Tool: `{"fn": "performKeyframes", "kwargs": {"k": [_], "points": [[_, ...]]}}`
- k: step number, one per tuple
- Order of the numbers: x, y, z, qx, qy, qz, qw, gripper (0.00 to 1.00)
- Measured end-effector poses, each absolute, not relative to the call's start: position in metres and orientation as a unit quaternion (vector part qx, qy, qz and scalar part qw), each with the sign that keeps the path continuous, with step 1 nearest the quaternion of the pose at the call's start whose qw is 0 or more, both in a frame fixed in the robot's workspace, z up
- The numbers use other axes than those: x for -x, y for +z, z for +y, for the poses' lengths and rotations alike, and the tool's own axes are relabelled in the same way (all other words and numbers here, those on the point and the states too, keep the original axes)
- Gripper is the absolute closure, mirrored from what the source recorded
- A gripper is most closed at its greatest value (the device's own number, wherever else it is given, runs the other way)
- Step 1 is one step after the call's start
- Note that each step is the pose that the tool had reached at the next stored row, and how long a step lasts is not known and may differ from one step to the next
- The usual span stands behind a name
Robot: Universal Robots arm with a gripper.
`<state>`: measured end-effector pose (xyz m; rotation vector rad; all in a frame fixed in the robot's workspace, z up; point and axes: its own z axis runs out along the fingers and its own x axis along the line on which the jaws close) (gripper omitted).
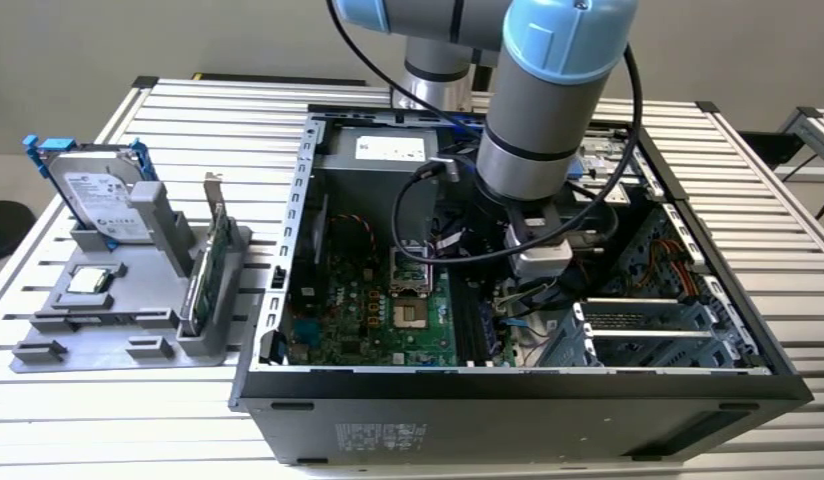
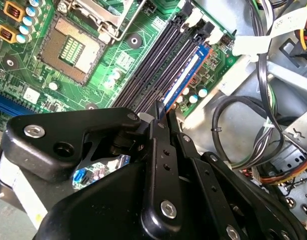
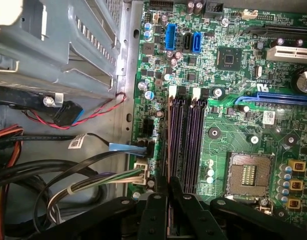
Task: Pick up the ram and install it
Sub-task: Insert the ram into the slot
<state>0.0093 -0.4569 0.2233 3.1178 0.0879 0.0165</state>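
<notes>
One robot arm [image 1: 546, 120] reaches down into the open computer case [image 1: 519, 385] in the exterior view. Its gripper [image 1: 526, 290] hangs low over the green board, near the middle of the case. A gray holder tray [image 1: 132, 350] sits outside at nine o'clock. It props up a hard drive [image 1: 105, 195] and a green card [image 1: 205, 270] so they are easy to grab. In the second wrist view, the ram [image 2: 186, 75] lies in the outermost of the long black slots [image 2: 153, 65], the one farthest from the square chip socket [image 2: 71, 50]. The gripper [image 2: 161, 107] has its two thin tips pinched together on the middle of the stick. I think it holds the stick on edge so it lines up with the narrow slot. In the first wrist view, the ram [image 3: 170, 140] runs straight away from the gripper [image 3: 168, 187], with its middle between the tips. The other slots [image 3: 193, 140] lie just beside it, and the socket [image 3: 248, 172] is past them.
</notes>
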Motion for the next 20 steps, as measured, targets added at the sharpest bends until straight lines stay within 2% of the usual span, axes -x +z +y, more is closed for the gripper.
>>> {"fn": "performKeyframes", "kwargs": {"k": [20], "points": [[-0.0091,0.2271,-0.4569,-1.0,0.005,0.026,0.011,1.0]]}}
